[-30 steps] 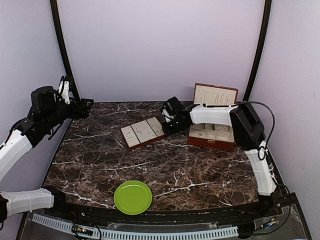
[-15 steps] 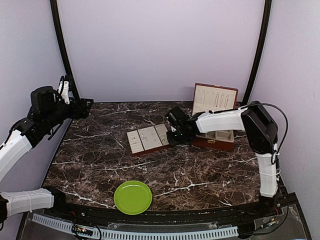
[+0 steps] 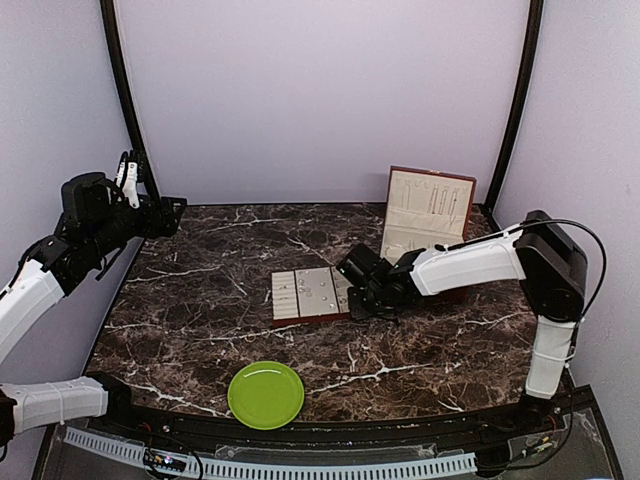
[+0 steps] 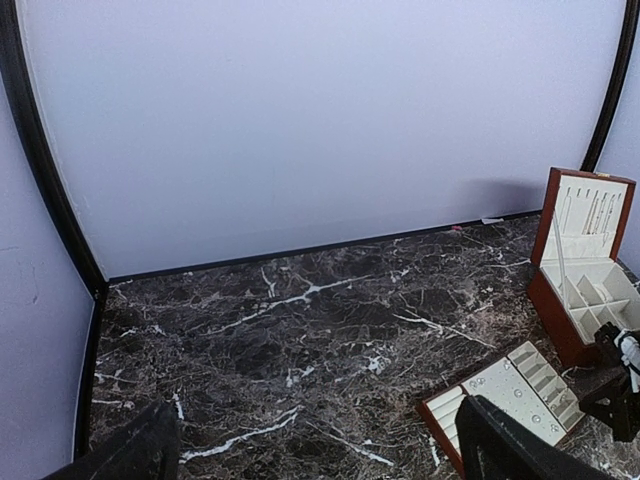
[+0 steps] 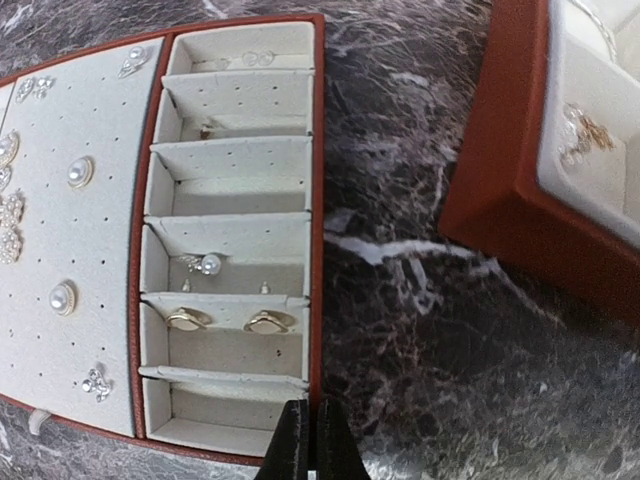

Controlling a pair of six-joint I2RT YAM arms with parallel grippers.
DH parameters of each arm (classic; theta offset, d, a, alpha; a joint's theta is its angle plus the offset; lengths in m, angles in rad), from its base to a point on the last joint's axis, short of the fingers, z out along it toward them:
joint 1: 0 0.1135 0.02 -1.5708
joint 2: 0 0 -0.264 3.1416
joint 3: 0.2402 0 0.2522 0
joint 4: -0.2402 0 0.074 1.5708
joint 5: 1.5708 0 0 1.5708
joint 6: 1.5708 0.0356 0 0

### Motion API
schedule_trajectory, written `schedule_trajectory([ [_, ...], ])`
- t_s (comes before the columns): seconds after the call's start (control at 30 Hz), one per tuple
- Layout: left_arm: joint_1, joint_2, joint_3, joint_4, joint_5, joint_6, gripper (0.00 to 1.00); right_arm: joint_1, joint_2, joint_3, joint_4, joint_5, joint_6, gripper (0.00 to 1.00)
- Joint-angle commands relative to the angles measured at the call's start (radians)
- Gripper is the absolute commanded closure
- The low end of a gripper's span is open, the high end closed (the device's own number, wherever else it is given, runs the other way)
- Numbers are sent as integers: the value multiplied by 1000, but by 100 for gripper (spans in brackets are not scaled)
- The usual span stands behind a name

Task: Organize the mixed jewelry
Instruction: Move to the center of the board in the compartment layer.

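My table (image 3: 190, 300) looks like polished stone, dark brown with white veins, smooth and glossy. The tray (image 5: 318, 200) near its middle has a reddish-brown rim with a soft sheen, and its lining is cream, matt and cloth-like, pricked with pinholes. The jewelry (image 5: 208, 264) in it shines: glossy pearl beads, bright silvery and gold-toned metal. The box (image 5: 500, 190) toward the right edge wears the same smooth reddish-brown skin and pale matt lining. The plate (image 3: 265, 394) by the near edge is glossy green. My right claw (image 5: 311, 410) is matt black
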Motion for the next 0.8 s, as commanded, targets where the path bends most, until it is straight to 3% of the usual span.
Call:
schedule_trajectory([
  [0.0,-3,-13,-4,27,-2,-4,1,53,-51,-72,-21,72,150,100],
  [0.33,-3,-12,-6,30,-6,-4,1,107,-139,-155,-11,92,235,99],
  [0.5,-3,1,-10,30,-18,3,1,106,-174,-175,31,72,223,75],
  [0.77,-3,42,-17,35,-18,4,1,116,-336,-299,139,31,172,62],
])
